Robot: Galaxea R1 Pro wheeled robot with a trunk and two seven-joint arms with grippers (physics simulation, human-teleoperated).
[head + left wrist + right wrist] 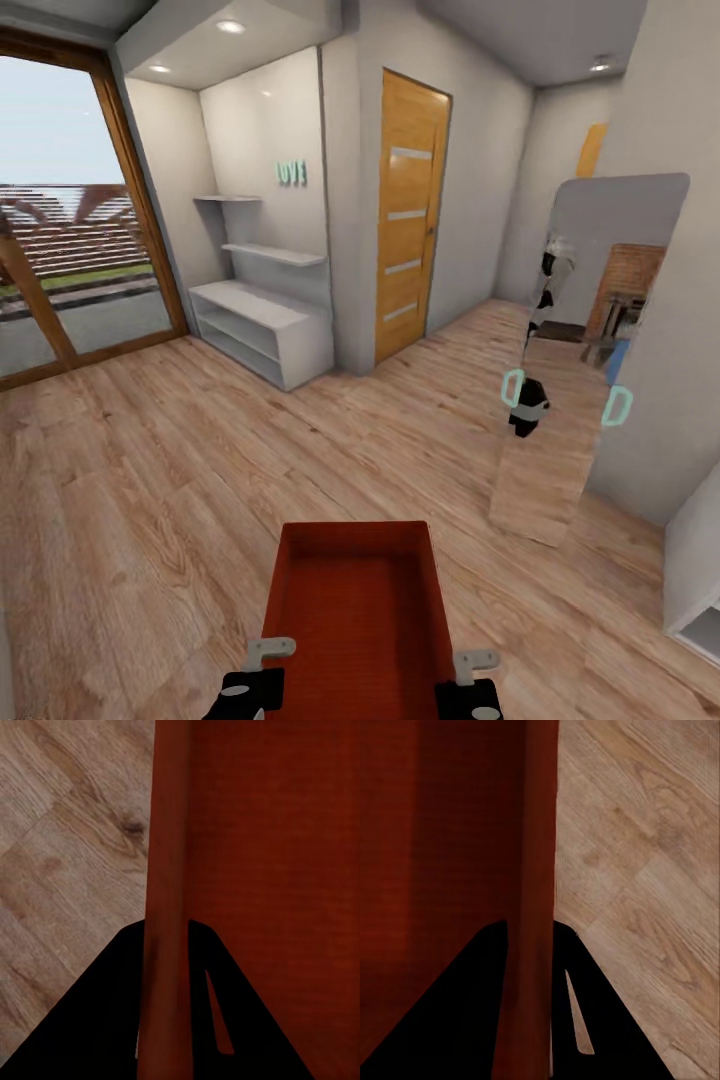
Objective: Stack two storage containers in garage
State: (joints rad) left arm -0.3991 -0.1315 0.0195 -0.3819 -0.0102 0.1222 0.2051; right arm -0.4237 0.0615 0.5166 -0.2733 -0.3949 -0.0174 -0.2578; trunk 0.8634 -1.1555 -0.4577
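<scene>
Head view: taken from high on the robot, aimed forward and down across wood-plank floor [150, 480] toward a wooden door [410, 215] and a glazed sliding door [60, 210]. Left wrist view: taken close, along the fingers, onto the left wall of the storage container [169, 870]. Right wrist view: same closeness, onto the opposite wall [540, 870]. Container [355, 610] and plank floor are shared by all three views.

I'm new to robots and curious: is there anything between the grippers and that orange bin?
Nothing visible. The left gripper straddles one side wall of the storage container, and the right gripper straddles the opposite wall, over wood-plank floor.
</scene>
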